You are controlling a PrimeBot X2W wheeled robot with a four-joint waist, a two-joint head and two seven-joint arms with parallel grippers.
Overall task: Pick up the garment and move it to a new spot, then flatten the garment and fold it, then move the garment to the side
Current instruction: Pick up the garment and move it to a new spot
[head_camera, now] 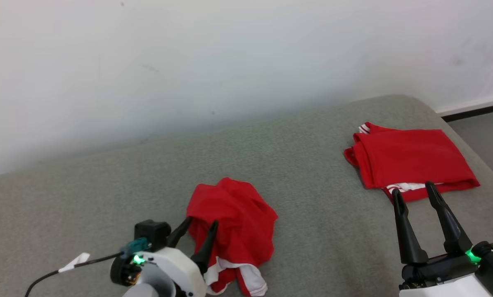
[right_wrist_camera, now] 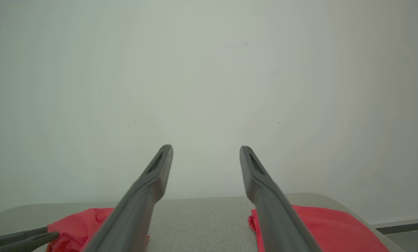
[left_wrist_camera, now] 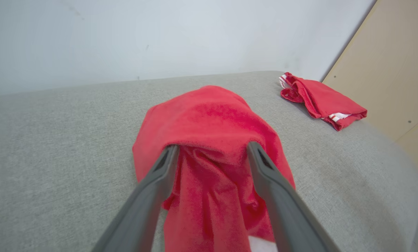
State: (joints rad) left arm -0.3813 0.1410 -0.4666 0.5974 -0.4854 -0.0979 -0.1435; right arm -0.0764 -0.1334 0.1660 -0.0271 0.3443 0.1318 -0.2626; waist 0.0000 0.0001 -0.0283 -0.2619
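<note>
The garment (head_camera: pixel 238 222) is a crumpled red heap with white trim, lying on a grey padded surface (head_camera: pixel 312 165) near its front edge. My left gripper (head_camera: pixel 202 222) is at the heap's left side with its fingers spread. In the left wrist view the red cloth (left_wrist_camera: pixel 209 112) bunches between the fingers and laps over their tips, and my left gripper (left_wrist_camera: pixel 212 147) stands open. My right gripper (head_camera: pixel 413 189) is open and holds nothing, hovering near the front edge of a folded red garment (head_camera: pixel 411 159). The right wrist view has my right gripper (right_wrist_camera: pixel 206 149) facing the wall.
The folded red garment (left_wrist_camera: pixel 321 99) lies at the far right end of the surface, close to its rounded edge. A pale wall runs behind. A beige board (left_wrist_camera: pixel 387 70) stands beyond the right end. A black cable with a white tag (head_camera: pixel 75 262) trails from my left wrist.
</note>
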